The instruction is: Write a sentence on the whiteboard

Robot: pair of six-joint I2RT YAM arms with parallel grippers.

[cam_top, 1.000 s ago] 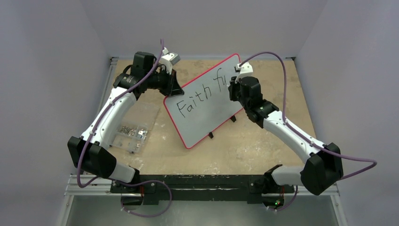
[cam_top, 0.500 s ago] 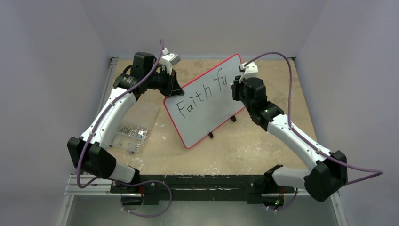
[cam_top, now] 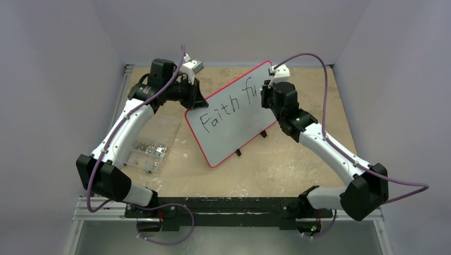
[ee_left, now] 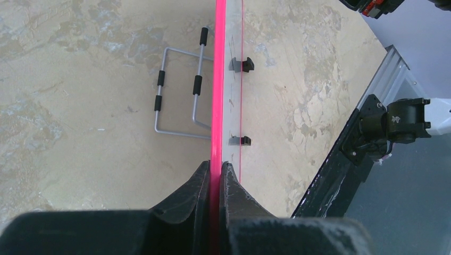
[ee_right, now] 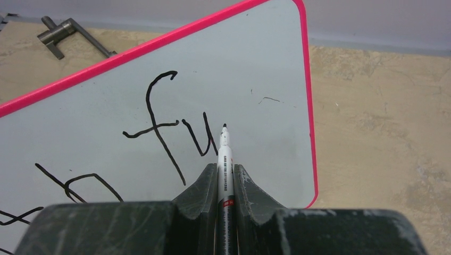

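The left hand (ee_left: 215, 169) pinches the red rim of the whiteboard (cam_top: 234, 130), propped on the worktop (cam_top: 287, 164); the right hand (ee_right: 225, 171) clamps a marker (ee_right: 225, 149), tip just past "fu" of the sentence (cam_top: 226, 109). Little board is left rightward, so letters may crowd the rim, or pressure may tip it.

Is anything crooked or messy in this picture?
The whiteboard sits crooked, turned cornerwise on the table, so the writing runs uphill. A tiny stray black mark sits right of the letters. Nothing looks spilled or broken.
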